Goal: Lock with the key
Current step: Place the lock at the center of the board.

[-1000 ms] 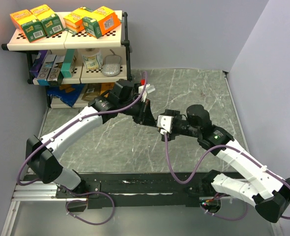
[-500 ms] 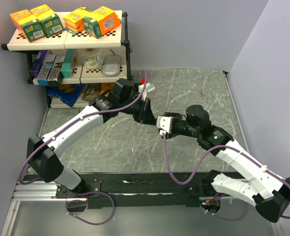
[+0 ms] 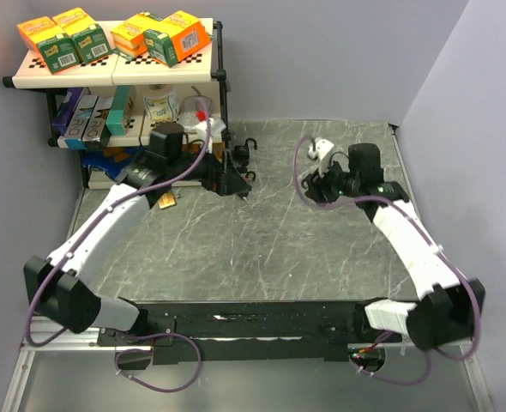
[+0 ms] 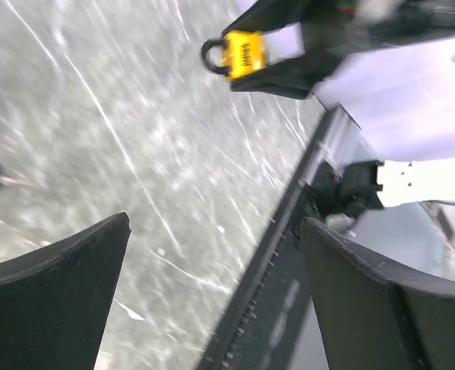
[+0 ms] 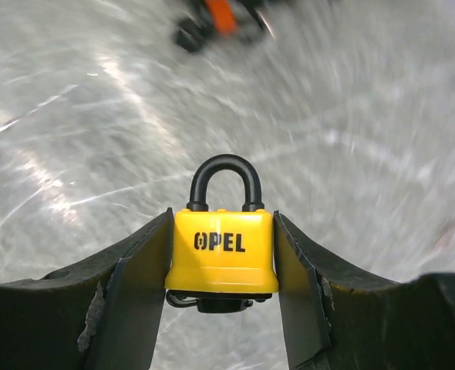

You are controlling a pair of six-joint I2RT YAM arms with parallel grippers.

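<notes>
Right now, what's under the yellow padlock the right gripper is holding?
Beneath the padlock, a small dark piece protrudes, possibly the key; I can't tell. The keyhole itself is covered.

We see the shelf [image 3: 116,77] at far left of the table [image 3: 322,249], left gripper [image 3: 234,182] before it, right gripper [image 5: 222,220] further right, padlock [image 5: 222,250] between its fingers.

the padlock [image 5: 221,250] has a yellow body with black "opel" lettering and a black shackle, and both shackle legs appear seated. it stands upright between the fingers of the right gripper [image 5: 221,222], clamped by its two narrow sides. the shackle points away from the wrist, beyond the fingertips. a small dark part juts from its underside toward the palm; whether it is the key cannot be told.
</notes>
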